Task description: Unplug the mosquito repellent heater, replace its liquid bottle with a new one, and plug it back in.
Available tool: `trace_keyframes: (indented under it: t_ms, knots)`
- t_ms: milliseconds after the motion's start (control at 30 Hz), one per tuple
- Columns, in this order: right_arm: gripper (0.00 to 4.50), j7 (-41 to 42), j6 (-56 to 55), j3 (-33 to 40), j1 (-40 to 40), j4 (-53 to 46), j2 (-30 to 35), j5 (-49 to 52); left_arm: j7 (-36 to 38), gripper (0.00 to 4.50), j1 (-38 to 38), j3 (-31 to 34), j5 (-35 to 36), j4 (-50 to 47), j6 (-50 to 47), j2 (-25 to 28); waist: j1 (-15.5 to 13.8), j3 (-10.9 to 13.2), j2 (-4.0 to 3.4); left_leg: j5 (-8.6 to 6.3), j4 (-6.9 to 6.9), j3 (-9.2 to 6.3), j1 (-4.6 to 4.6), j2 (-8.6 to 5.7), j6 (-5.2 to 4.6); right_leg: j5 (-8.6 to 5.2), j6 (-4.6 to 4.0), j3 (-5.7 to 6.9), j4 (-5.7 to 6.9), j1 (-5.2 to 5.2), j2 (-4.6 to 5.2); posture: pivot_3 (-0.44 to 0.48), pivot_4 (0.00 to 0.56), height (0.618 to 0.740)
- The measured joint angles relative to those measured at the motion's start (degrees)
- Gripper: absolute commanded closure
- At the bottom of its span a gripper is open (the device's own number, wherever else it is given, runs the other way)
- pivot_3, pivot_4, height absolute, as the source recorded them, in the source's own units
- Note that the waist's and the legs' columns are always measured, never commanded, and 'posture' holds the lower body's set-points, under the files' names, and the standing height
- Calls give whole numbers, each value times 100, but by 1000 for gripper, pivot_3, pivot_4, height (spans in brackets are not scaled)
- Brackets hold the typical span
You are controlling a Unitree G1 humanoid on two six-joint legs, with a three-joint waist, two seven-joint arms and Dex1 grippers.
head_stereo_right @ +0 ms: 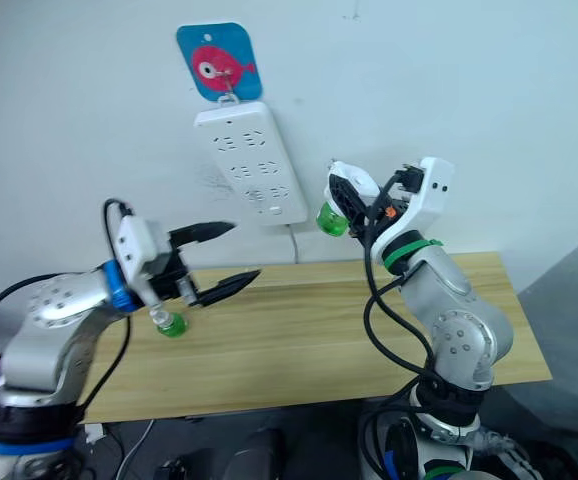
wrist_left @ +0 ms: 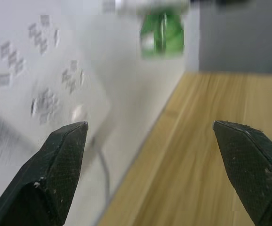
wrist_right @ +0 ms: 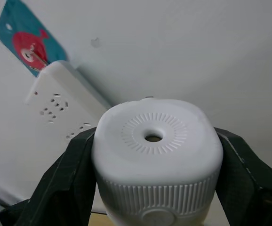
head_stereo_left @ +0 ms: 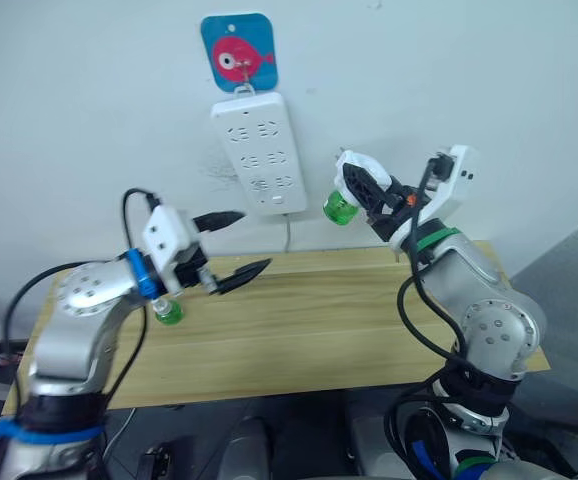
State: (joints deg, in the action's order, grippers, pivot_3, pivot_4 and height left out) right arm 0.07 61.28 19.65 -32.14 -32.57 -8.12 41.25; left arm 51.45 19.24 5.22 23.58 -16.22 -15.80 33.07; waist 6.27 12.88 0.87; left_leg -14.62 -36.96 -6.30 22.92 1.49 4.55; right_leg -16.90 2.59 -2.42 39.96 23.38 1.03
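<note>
Now the right gripper point(head_stereo_left: 367, 188) has its fingers tight around the round white mosquito repellent heater point(wrist_right: 157, 155) near the power strip point(head_stereo_left: 260, 152), while the left gripper point(head_stereo_left: 233, 247) holds its pointy fingers wide apart.

Looks like lab/test rig: bare wood table point(head_stereo_left: 299, 330), power strip point(head_stereo_left: 260, 152) hung on plain white wall point(head_stereo_left: 469, 70)

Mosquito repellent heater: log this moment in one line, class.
mosquito repellent heater: unplugged, in right gripper | left gripper: open, empty | spare bottle: on table

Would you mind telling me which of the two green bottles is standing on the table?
The green bottle beside the open left pincer stands on the table. The other bottle hangs under the heater, held up by the right pincer.
</note>
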Motion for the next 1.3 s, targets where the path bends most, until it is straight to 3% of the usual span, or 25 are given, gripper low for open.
trace_keyframes:
  t_ms: [333,700,1300]
  knots:
    - [1533,-1489,-468,484,-1,448,-3,2101,-447,0,821,-842,-271,756,416,-1193,199,1,-5,-1,14,8,-1,11,-3,-2,-4,-7,5,9,-11,-197,192,725]
    - [1533,-2897,-1573,-92,127,483,-5,3900,-417,0,982,-959,-479,1394,1404,-1675,304,-1,-7,-1,11,6,2,11,-3,-2,-3,-4,3,9,-12,-212,189,725]
    - [1533,-3274,-2463,-912,431,534,544,4540,-460,0,1391,-975,-548,1818,1757,-1899,330,-1,-8,-1,12,6,2,12,-3,-2,-3,-6,2,9,-17,-214,182,725]
